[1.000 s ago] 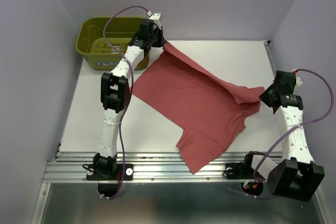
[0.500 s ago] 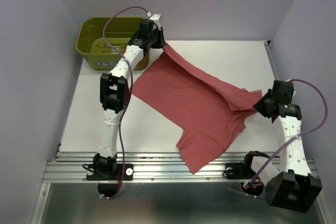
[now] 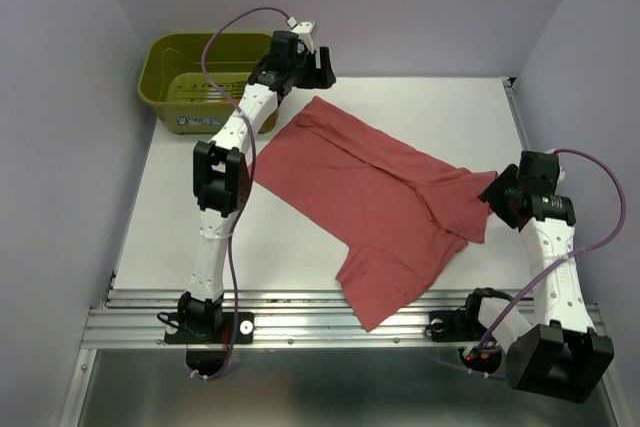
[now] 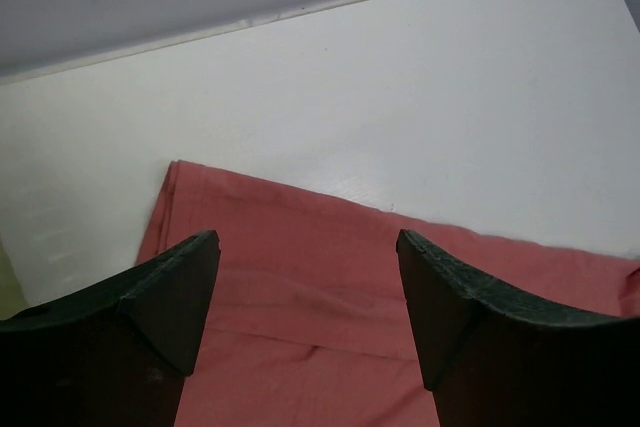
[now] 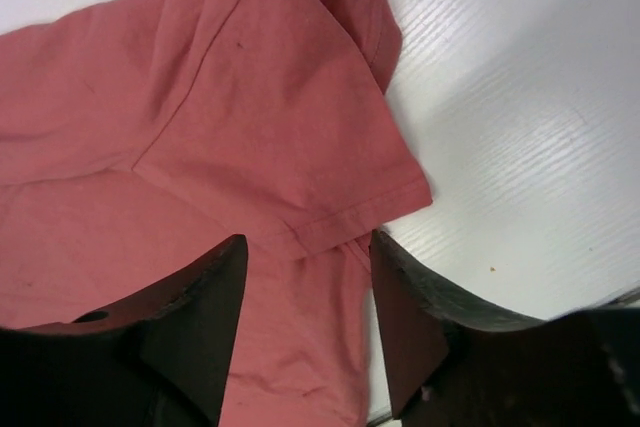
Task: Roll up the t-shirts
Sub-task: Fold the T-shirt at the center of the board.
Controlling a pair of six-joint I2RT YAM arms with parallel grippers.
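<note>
1. The red t-shirt (image 3: 370,197) lies spread across the middle of the white table (image 3: 440,112). Its lowest corner drapes over the metal rail (image 3: 150,312) at the bottom of the top view.
2. The left gripper (image 3: 318,67), upper centre, hangs over the shirt's far folded edge with fingers spread wide, holding nothing.
3. The right gripper (image 3: 497,193), at the right, has its fingers apart above the folded cloth, not pinching it.
4. A green tub (image 3: 165,87) sits in the upper left, apart from the shirt and partly hidden by the left arm.
</note>
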